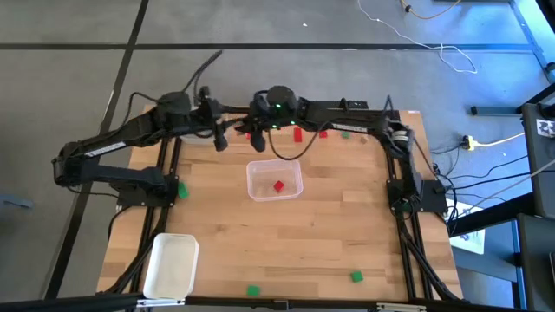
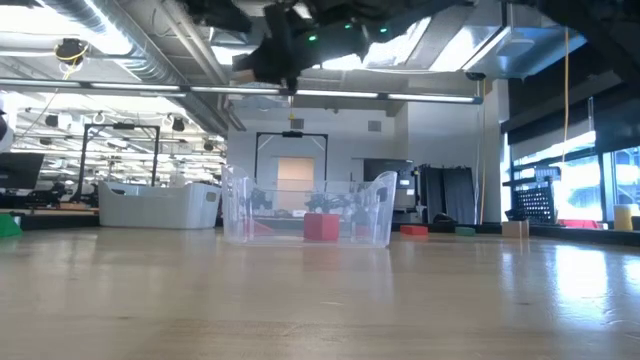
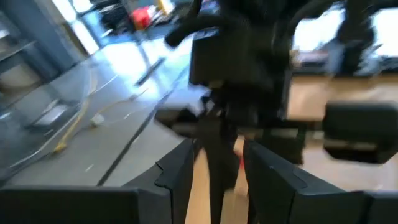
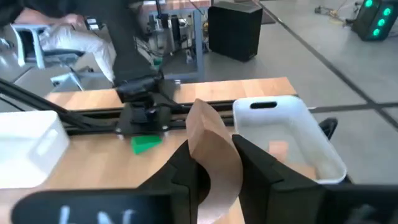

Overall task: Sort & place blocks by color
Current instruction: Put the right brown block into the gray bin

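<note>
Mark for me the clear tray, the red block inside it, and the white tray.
clear tray (image 1: pixel 260 169): high view, on its left rim.
red block (image 1: pixel 278 185): high view, on its top face, inside the clear tray.
white tray (image 1: pixel 171 264): high view, on its bare floor.

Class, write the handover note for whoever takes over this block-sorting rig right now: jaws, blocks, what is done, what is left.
Right gripper: jaws shut on a tan block, raised over the table's far edge.
Left gripper: jaws open, empty, beside it at the far edge.
Done: one red block lies in the clear tray; the white tray seems to hold a tan piece.
Left: place the held block; loose green blocks and far-edge red blocks are unsorted.
</note>
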Tool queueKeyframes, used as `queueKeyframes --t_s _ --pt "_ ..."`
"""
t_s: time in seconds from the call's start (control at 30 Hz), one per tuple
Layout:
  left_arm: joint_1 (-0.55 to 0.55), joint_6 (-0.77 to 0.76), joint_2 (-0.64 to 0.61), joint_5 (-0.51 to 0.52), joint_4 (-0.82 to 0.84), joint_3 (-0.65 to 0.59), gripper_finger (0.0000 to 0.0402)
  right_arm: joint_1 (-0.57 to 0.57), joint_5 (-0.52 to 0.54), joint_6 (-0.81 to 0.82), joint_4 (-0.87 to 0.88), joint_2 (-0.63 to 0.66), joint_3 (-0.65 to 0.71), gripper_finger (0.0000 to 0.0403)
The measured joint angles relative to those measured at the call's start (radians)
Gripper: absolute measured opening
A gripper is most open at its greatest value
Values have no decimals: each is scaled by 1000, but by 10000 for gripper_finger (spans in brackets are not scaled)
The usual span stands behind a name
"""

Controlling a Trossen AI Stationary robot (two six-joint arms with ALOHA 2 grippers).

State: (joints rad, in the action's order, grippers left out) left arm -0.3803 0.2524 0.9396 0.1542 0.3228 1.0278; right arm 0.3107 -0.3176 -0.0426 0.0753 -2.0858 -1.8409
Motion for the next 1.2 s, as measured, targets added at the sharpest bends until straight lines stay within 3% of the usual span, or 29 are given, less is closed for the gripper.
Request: queueKeyframes --t_s 0.27,0.5,0.57,0.83,1.2 --pt "18 -41 -165 122 77 -1 132 9 -45 -19 32 -213 -281 71" --pt "17 -67 -219 177 165 -1 132 13 -42 -20 28 -395 -471 71" --pt "17 -76 -222 183 188 -1 132 13 2 -19 13 -453 -518 71" --pt "17 -115 -220 183 249 -1 132 28 92 11 -159 -558 -495 71" --pt "17 -112 -220 183 248 -1 132 33 185 -7 -167 -605 -495 71"
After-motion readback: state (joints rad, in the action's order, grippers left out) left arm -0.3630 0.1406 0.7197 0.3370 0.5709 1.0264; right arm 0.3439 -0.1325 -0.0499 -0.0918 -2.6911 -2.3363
